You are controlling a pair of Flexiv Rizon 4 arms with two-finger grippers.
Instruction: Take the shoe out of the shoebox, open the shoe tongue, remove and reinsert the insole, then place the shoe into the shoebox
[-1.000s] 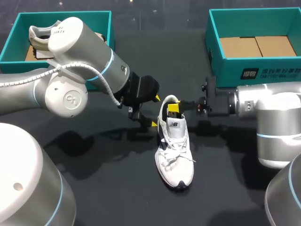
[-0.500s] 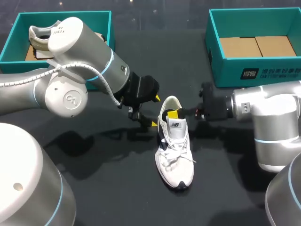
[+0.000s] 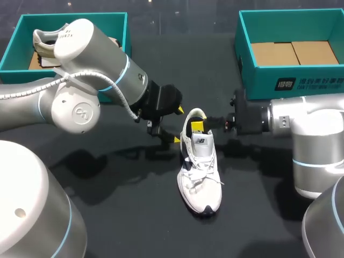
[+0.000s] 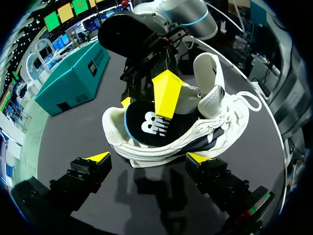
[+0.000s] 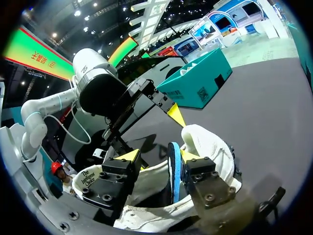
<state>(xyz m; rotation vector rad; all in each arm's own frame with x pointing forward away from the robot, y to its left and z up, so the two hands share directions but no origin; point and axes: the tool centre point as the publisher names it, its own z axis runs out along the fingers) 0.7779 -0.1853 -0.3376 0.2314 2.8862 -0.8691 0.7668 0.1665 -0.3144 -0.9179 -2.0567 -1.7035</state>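
Black glossy table; white shoe mid-table; teal shoebox far right.

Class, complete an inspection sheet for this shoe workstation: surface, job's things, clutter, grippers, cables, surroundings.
Surface: dark, reflective table.
Job's things: white shoe lies mid-table with its tongue raised; dark insole is lifted at the heel; right shoebox holds no shoe.
Clutter: beige shoe in the left shoebox.
Grippers: left gripper open beside the heel; right gripper open, with its fingers in the shoe either side of the insole.
Cables: white cable along the left arm.
Surroundings: exhibition hall with booths, lit screens and a person in a red hard hat.
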